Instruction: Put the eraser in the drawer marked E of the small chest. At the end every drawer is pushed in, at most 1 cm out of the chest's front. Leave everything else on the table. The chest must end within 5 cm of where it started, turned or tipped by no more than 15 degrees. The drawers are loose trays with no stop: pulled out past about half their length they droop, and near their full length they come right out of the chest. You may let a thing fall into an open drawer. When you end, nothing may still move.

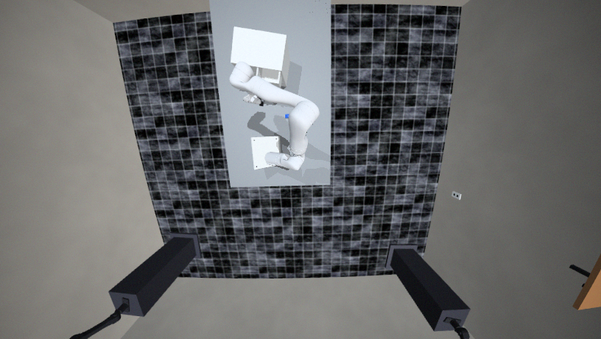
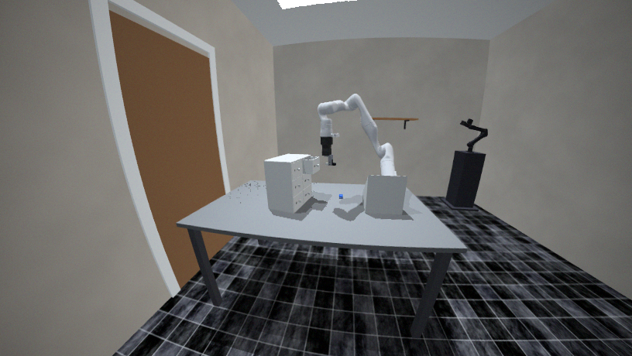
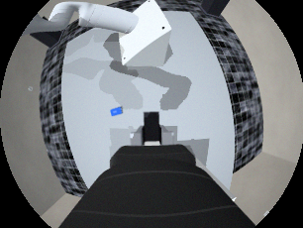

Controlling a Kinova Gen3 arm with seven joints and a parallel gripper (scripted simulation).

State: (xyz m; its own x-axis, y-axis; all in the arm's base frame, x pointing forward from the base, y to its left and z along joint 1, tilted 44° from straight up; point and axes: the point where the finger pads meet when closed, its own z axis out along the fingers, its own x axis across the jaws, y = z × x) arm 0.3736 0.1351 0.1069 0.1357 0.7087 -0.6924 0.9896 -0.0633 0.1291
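Observation:
The small white chest (image 1: 258,48) (image 2: 279,186) stands upright. One top drawer (image 1: 270,74) (image 2: 313,165) sticks out of its front, in the column farther from the exterior camera; its letter cannot be read. The other drawer fronts that show look pushed in. My gripper (image 1: 260,102) (image 2: 331,162) (image 3: 151,132) points down in front of the chest, about level with the open drawer and clear of it. Its fingers are part closed on a small black block with a pale end, seemingly the eraser (image 3: 151,123). Its far side is hidden.
A small blue thing with a dark end (image 1: 286,116) (image 2: 341,196) (image 3: 116,111) lies on the table, between the chest and the white box (image 1: 261,145) (image 2: 384,196) (image 3: 144,30) at my arm's base. My upper arm spans above that part of the table.

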